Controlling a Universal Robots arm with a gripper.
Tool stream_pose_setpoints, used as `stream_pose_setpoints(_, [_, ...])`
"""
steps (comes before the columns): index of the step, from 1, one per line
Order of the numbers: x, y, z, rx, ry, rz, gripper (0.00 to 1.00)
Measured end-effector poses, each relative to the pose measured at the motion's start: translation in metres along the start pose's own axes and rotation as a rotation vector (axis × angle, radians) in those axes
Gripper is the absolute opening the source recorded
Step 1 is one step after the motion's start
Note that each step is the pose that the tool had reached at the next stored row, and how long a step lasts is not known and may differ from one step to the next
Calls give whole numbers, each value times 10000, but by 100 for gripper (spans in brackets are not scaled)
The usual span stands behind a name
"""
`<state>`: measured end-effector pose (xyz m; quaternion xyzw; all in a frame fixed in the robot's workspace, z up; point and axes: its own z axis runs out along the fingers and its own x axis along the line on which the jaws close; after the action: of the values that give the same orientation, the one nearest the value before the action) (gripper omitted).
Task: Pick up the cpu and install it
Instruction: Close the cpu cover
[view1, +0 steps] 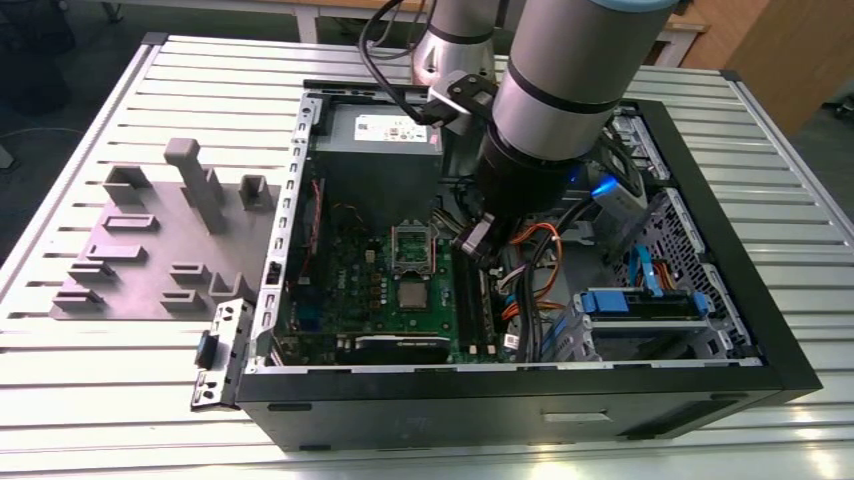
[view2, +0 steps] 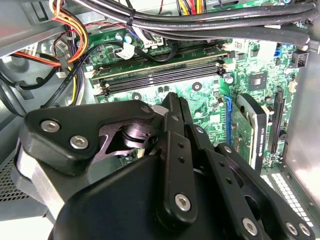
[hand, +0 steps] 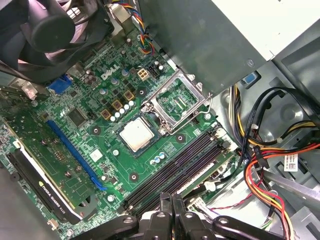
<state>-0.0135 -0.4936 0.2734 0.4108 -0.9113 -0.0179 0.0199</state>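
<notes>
The cpu (hand: 136, 135) lies flat on the green motherboard (hand: 75, 145) beside the raised socket frame (hand: 175, 102), and the empty gripper (hand: 171, 212), fingers pressed together near the memory slots (hand: 175, 167), should centre squarely above it.

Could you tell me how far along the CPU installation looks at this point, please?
Done: the small silvery square cpu already lies flat on the green motherboard, beside the raised silver socket frame. In hand: nothing; the black gripper holds no chip. Left: the frame stands open.
</notes>
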Motion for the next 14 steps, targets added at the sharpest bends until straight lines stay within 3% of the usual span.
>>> stream_pose_setpoints(3, [0,0,0,0,1,-17,15])
stream_pose_setpoints(6, [0,0,-1,6,15,-271,15])
stream_pose_setpoints(14, [0,0,0,33,74,-1505,15])
